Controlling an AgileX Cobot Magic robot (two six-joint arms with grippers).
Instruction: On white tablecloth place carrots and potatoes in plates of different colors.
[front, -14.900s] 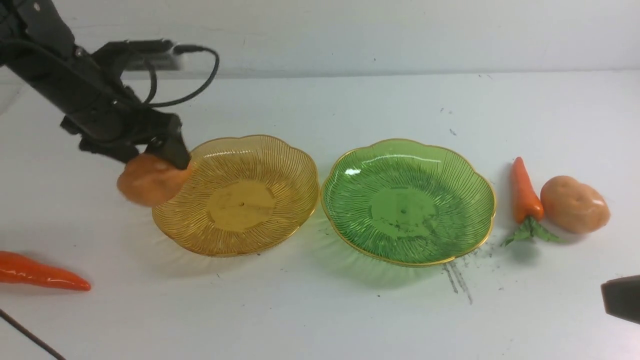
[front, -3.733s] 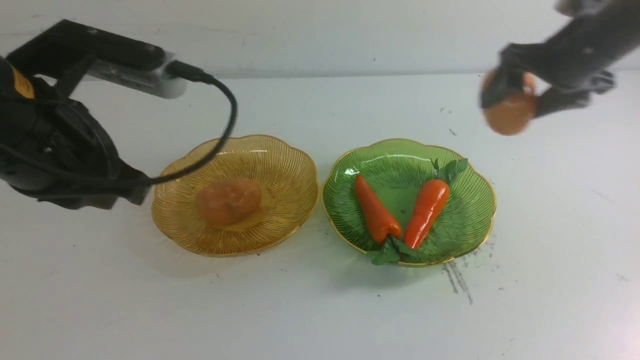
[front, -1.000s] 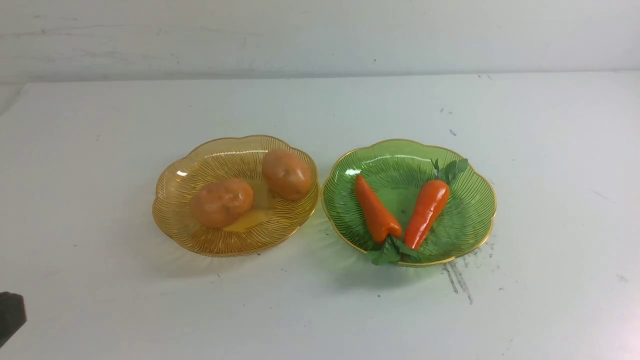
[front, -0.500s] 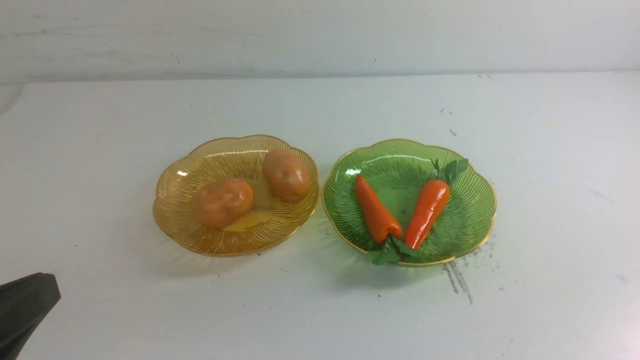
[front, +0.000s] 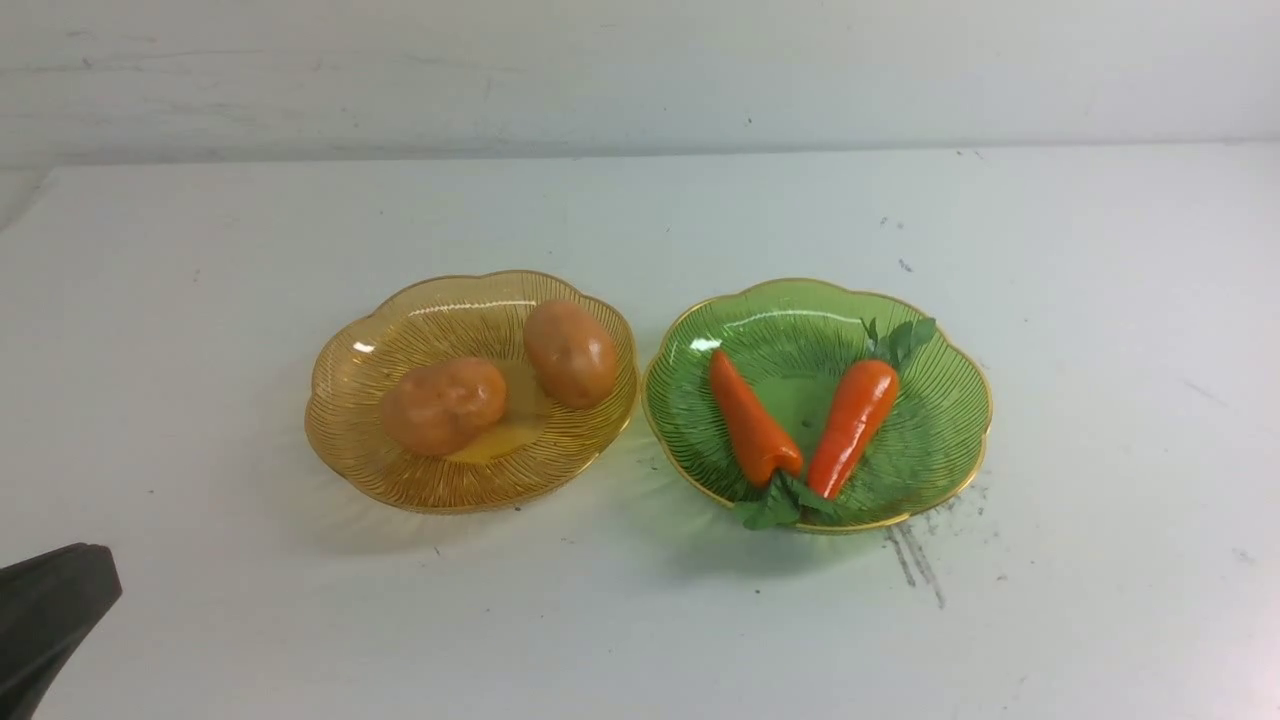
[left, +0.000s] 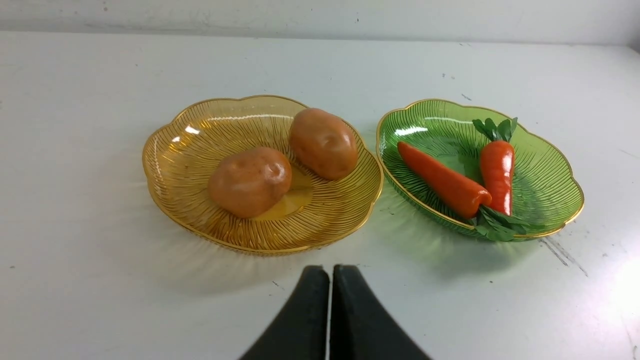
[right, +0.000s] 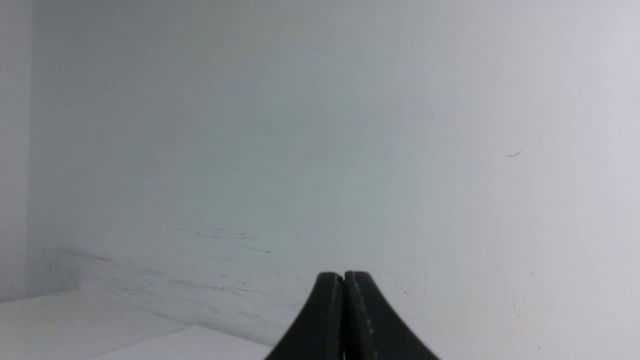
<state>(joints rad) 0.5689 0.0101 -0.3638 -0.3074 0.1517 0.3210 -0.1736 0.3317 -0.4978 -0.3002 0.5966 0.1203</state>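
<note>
Two orange-brown potatoes (front: 443, 404) (front: 571, 352) lie in the amber-yellow plate (front: 350, 470) on the white tablecloth (front: 640, 620). Two orange carrots (front: 750, 420) (front: 852, 424) with green tops lie in the green plate (front: 950, 390) beside it. The left wrist view shows the same: potatoes (left: 250, 181) in the amber plate (left: 170, 165), carrots (left: 442, 180) in the green plate (left: 550, 165). My left gripper (left: 330, 270) is shut and empty, raised over the table, well back from the plates; its dark tip (front: 50, 610) shows at the front view's lower left. My right gripper (right: 344, 275) is shut and empty, facing a blank wall.
Grey scuff streaks (front: 915, 565) mark the cloth near the green plate. A white wall (front: 640, 70) rises behind the table's far edge.
The left gripper's tip has come further into the front view's lower left corner over the last second. Potatoes, carrots and plates have not moved.
</note>
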